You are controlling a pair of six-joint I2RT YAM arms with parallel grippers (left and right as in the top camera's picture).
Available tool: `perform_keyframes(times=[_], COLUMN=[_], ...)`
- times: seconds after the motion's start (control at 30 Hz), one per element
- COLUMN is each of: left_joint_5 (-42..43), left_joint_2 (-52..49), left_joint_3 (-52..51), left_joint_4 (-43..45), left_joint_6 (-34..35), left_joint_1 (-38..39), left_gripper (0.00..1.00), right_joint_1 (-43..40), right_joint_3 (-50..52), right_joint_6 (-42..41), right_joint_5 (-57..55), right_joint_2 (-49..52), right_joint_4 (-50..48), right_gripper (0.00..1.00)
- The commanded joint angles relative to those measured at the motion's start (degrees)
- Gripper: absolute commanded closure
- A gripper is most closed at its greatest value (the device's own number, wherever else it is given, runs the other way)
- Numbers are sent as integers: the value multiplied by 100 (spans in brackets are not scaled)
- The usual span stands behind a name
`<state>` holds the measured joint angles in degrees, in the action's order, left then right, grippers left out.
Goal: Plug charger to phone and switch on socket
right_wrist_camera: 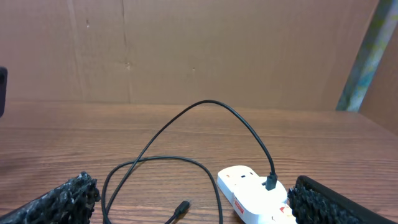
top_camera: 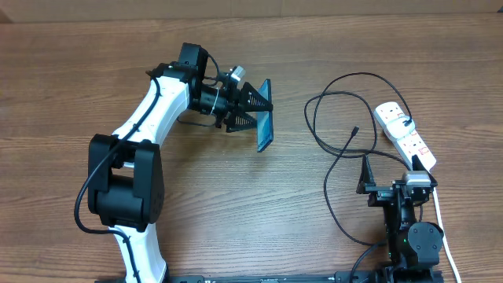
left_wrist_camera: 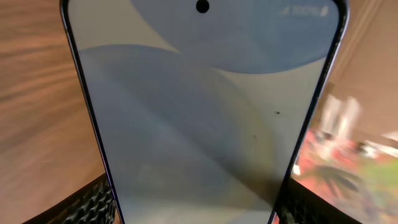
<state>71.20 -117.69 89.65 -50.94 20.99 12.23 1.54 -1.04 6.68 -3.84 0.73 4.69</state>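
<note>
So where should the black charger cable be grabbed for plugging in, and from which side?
Just behind the small black connector tip of the long thin black charger cable, on the stiff plug body, not the limp cord. The tip lies flat on the wooden table, inside the cable's loop, pointing away from the open right tool, so probably come down from above, straddling it.

the overhead camera looks straight down on the wooden surface [top_camera: 236, 220], high enough to take in most of it. the left wrist camera sits right against the phone [left_wrist_camera: 199, 124] screen; its blurred right edge is perhaps the room. the right wrist camera sits low, facing a cardboard wall [right_wrist_camera: 186, 50], and shares the power strip [right_wrist_camera: 252, 193] and charger cable [right_wrist_camera: 208, 101] with overhead.
</note>
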Motion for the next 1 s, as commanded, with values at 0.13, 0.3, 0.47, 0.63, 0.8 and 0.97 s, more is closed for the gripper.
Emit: perform_keyframes(times=[0.13,0.3,0.47,0.63,0.8,0.97], left_joint_5=[1360,1486,1770,1891,1891,1888], left_joint_2=[-4,-4,-4,-4,-4,-4], left_joint_3=[164,164,164,164,164,164], left_joint_4=[238,756,817,815,817,817], left_joint_6=[861,1703,2092,2406,2579,2579], left_joint_1=[-68,-70,-70,-70,-70,-70], left_gripper=[40,40,40,43,47,48], right_joint_1=[26,26,26,26,26,26], right_joint_3=[59,59,59,59,59,59], right_joint_6=[26,26,26,26,26,26], right_joint_5=[-4,-4,-4,-4,-4,-4], right_joint_2=[-50,-50,-50,-50,-50,-50], right_joint_4=[-26,-26,-26,-26,-26,-26], right_gripper=[0,0,0,0,0,0])
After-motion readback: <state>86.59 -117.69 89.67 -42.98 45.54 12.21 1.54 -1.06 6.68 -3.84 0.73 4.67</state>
